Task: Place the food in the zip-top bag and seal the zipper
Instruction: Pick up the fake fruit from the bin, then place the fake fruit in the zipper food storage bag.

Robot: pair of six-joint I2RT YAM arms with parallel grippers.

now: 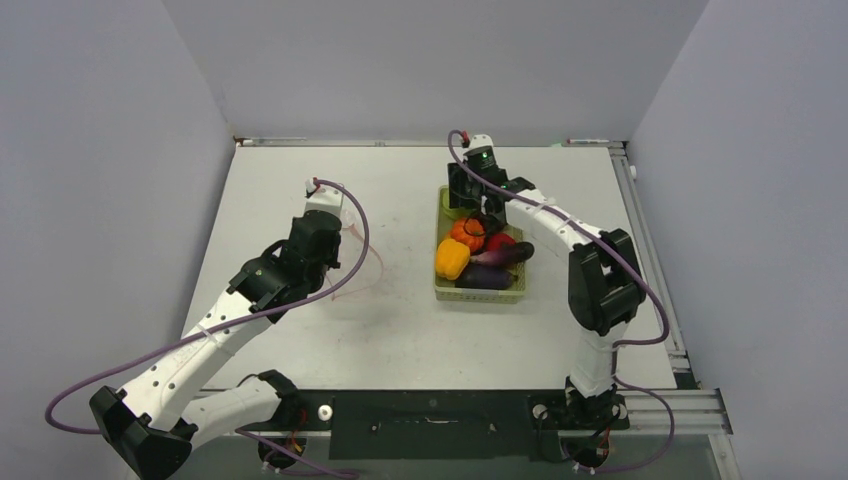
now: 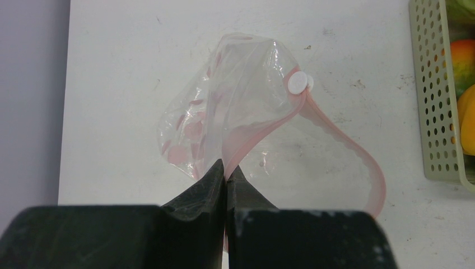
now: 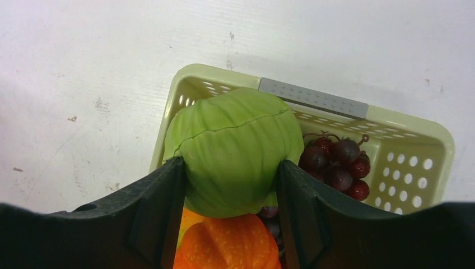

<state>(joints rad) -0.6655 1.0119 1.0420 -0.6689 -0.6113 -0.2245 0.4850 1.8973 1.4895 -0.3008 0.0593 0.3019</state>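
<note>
- Top view: I count two arms over one worktop [image 1: 400,330]. The right arm reaches over the far end of one pale green basket [image 1: 480,293]. In the basket I see one yellow pepper [image 1: 452,258], one orange pumpkin [image 1: 466,234], one red piece [image 1: 499,241] and two dark purple pieces [image 1: 485,277].
- Left wrist: my left tool [image 2: 226,171] is pinched tight on the one pink zipper strip [image 2: 336,140] of the one clear bag [image 2: 224,95]. The bag hangs from the tool above the worktop, left of the basket. One white slider [image 2: 298,83] sits on the strip.
- Right wrist: my right tool [image 3: 229,163] clamps one green cabbage [image 3: 235,129] between both fingers, over the basket. One bunch of grapes [image 3: 336,162] lies beside it in the basket.
</note>
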